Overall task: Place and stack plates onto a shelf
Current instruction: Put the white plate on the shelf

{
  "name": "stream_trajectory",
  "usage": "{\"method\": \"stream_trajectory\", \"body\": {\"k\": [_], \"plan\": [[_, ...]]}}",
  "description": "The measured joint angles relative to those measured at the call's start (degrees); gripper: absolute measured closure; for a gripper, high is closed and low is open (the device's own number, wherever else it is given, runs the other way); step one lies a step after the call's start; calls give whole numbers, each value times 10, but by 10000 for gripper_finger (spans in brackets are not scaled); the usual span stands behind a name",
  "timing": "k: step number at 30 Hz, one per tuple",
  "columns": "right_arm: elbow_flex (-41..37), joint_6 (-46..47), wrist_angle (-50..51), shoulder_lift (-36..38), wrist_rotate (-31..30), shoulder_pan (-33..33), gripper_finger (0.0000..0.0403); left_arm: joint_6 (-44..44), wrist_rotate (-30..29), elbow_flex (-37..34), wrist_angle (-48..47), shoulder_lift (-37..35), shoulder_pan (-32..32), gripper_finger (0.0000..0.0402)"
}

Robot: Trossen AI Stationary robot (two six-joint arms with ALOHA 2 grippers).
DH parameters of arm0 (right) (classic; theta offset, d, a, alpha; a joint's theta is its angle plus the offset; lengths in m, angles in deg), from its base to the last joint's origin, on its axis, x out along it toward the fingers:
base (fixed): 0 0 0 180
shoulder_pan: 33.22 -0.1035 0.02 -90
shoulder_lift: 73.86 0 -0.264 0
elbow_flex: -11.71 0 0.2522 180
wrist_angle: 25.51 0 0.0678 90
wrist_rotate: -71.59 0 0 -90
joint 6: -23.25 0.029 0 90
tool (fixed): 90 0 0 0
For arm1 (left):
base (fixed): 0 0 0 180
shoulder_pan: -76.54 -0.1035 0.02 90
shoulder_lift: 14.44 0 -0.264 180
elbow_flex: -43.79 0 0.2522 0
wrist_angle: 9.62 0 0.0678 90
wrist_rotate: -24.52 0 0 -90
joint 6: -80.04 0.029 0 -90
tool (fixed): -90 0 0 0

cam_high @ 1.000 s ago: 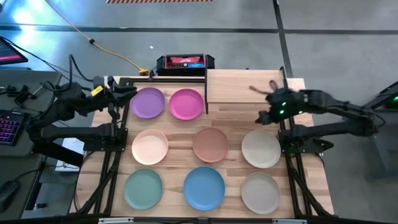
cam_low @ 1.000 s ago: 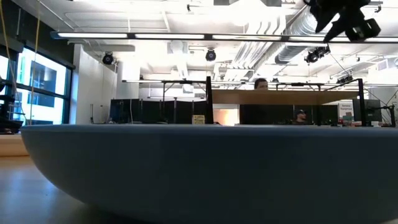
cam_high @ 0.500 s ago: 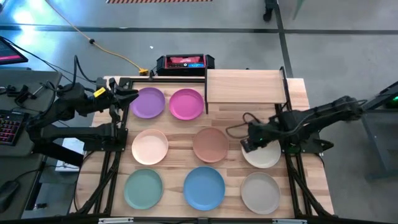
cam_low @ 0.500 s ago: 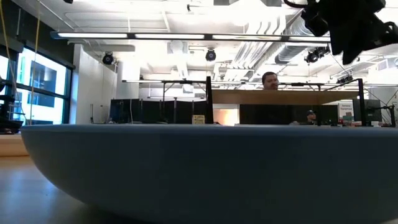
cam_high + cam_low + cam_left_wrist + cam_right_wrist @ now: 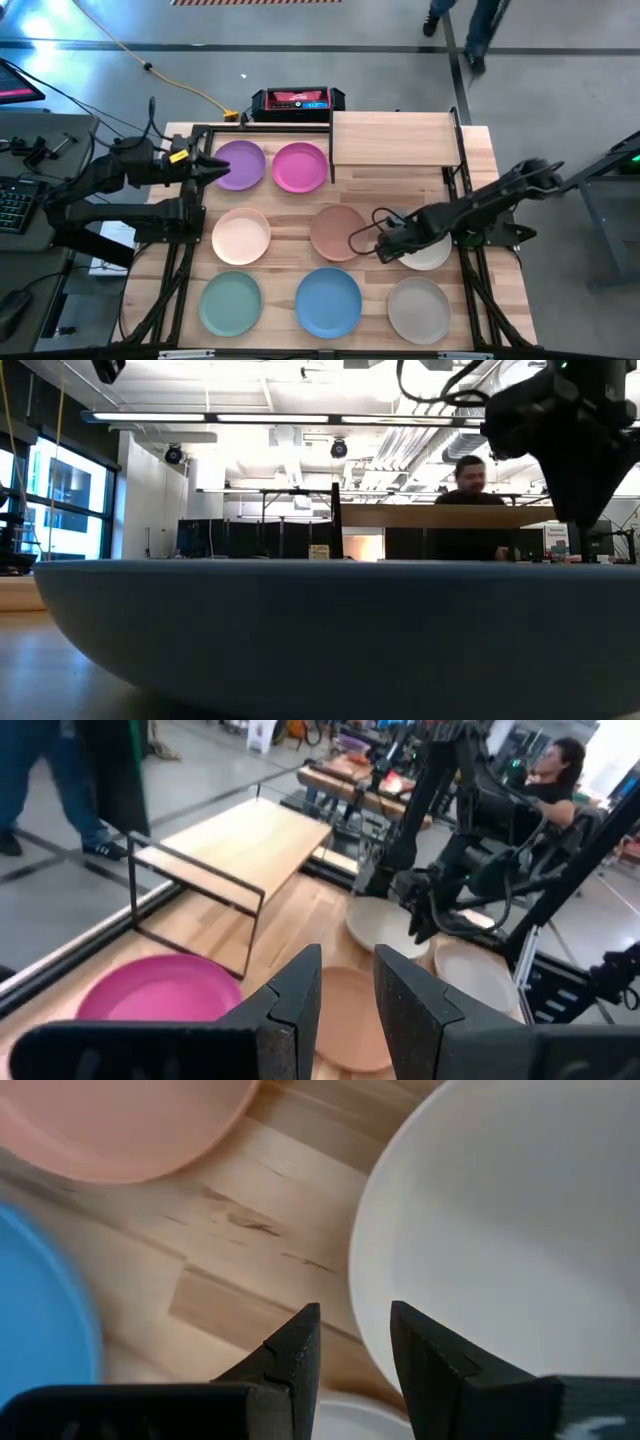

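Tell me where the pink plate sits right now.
High view: the pink plate lies in the table's far row, between the purple plate and the shelf.

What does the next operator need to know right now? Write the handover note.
Right gripper: open, empty, low at the rim of the upper beige plate, between it and the brown plate.
Left gripper: open, empty, high above the table.
Plates: all eight lie singly on the table. Purple and pink at the back; peach, brown and beige in the middle; green, blue and the second beige in front.
Shelf: back right, nothing on it.
Done: nothing placed.
Left: grip each plate, move it to the shelf, stack.
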Motion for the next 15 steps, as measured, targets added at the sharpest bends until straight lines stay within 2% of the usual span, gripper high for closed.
{"method": "stream_trajectory", "body": {"k": [15], "plan": [[0,-5,-27,-70,0,0,300,-1,6,0,-11,17,0,316]]}}
